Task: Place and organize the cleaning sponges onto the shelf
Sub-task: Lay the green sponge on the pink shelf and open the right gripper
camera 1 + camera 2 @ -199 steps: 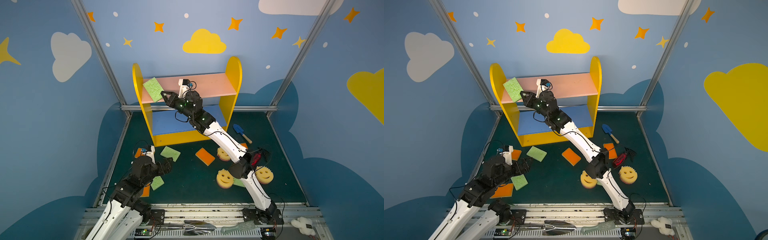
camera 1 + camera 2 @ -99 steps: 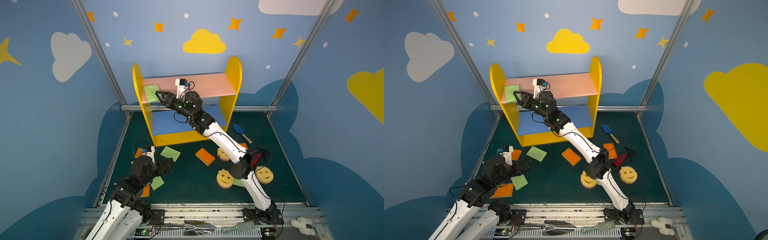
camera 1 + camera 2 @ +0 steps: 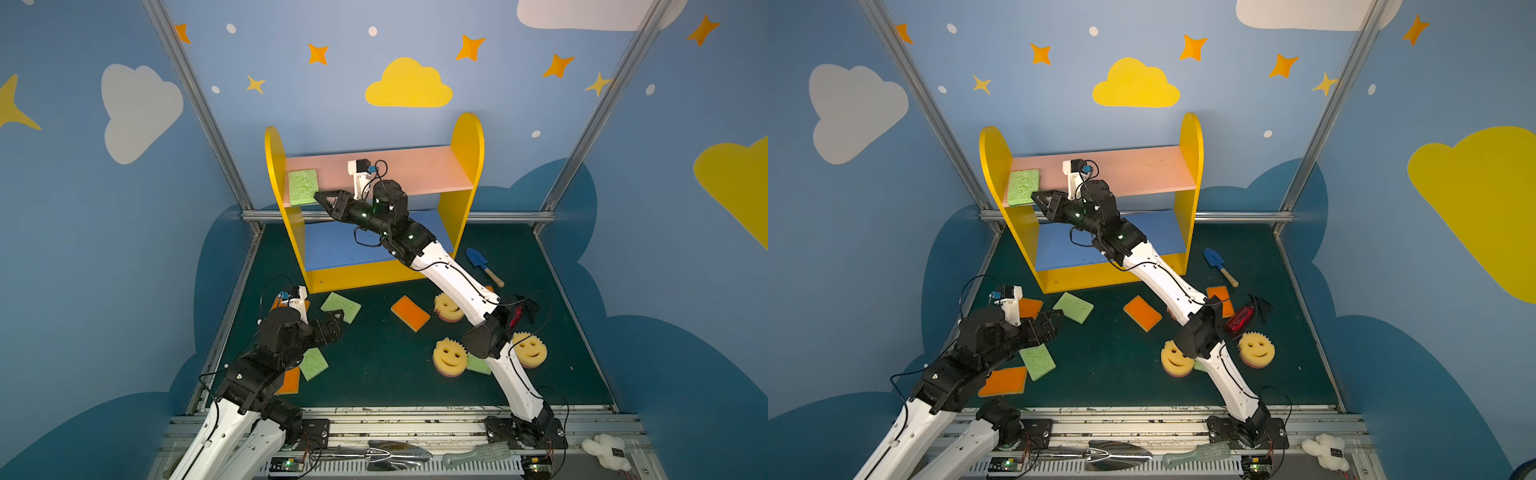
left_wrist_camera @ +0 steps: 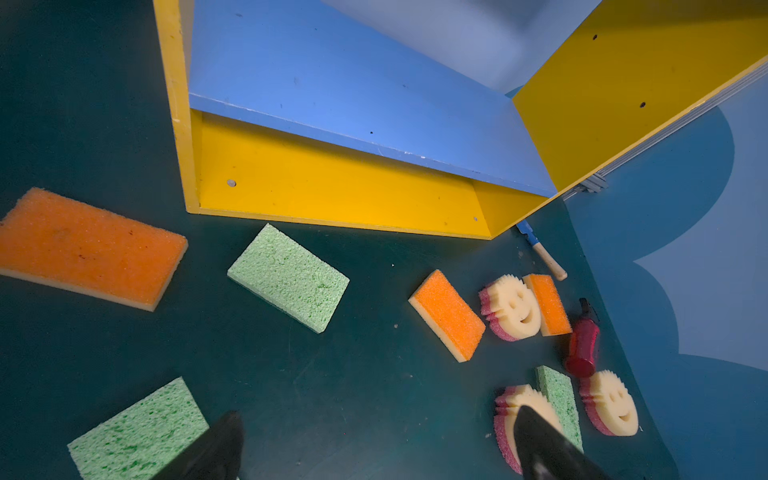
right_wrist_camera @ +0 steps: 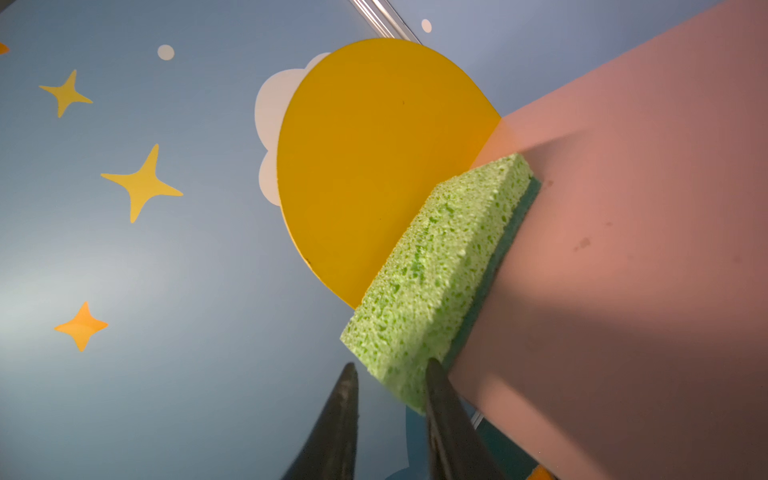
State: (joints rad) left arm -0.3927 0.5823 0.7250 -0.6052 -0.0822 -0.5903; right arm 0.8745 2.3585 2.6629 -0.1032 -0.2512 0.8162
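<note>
The right tool (image 5: 391, 368), parted and empty, should back straight off the green sponge (image 5: 436, 266) on the shelf (image 5: 623, 208), without dragging it.

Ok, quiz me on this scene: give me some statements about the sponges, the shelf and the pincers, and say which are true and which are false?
1. A green sponge lies on the pink upper board, against the yellow side panel. True.
2. Two sponges sit on the blue lower board. False: no sponge shows on it.
3. The left pincer grips an orange sponge. False: it is open and holds nothing.
4. Three smiley-face sponges lie on the floor. True.
5. The blue shovel stands on the top board. False: it lies on the floor beside the shelf.
</note>
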